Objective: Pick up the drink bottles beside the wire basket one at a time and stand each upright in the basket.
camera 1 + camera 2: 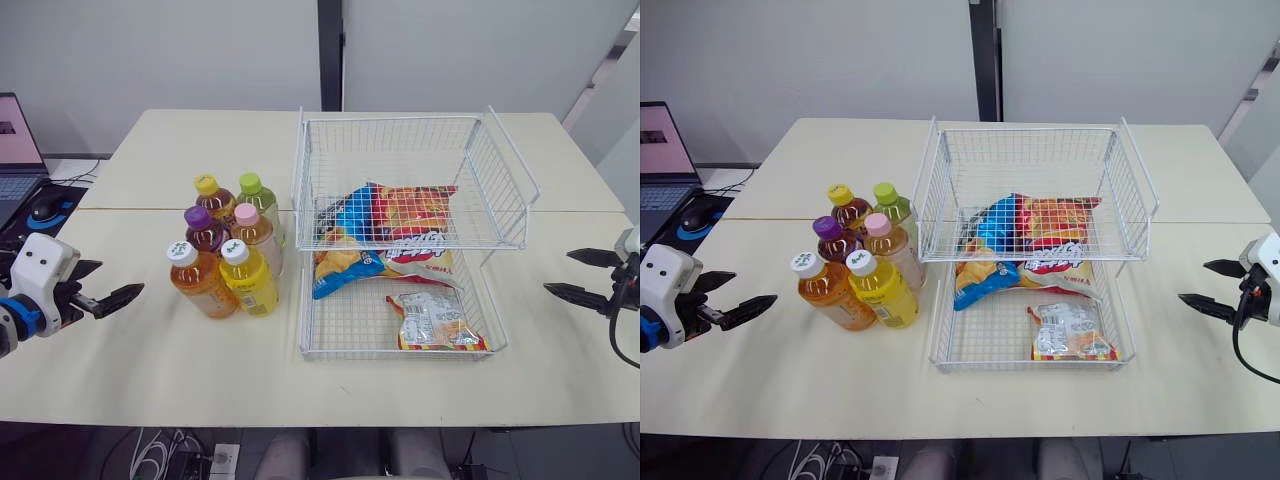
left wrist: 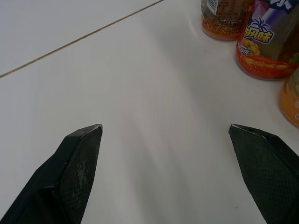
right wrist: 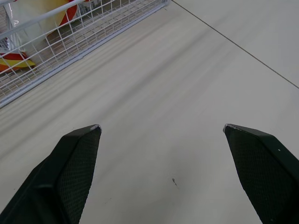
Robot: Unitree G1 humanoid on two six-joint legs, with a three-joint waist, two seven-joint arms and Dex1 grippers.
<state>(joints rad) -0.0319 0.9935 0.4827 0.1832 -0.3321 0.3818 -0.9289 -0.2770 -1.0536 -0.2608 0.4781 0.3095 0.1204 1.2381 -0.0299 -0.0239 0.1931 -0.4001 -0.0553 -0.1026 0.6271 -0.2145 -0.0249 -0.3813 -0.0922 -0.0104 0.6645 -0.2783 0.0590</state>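
We see 6 bottles (image 1: 225, 250) standing upright in a tight cluster on the table (image 1: 150, 350), just beside the left wall of the wire basket (image 1: 400, 120); none is in the basket yet. We judge that they are bunched on that side so that the left arm can reach them. The left gripper (image 1: 118, 280) hangs near the cluster on its outer side, fingers spread wide and holding nothing. The right gripper (image 1: 560, 272) is equally wide and empty, well apart from the bottles on the far side of the basket, probably parked out of the way.

The head views show the snack bags (image 1: 400, 215) that take up much of the basket's lower level, which limits standing room. The left wrist view adds the bottle labels (image 2: 266, 46) up close, while the right wrist view shows the basket's bottom wires (image 3: 70, 46) and bare tabletop.
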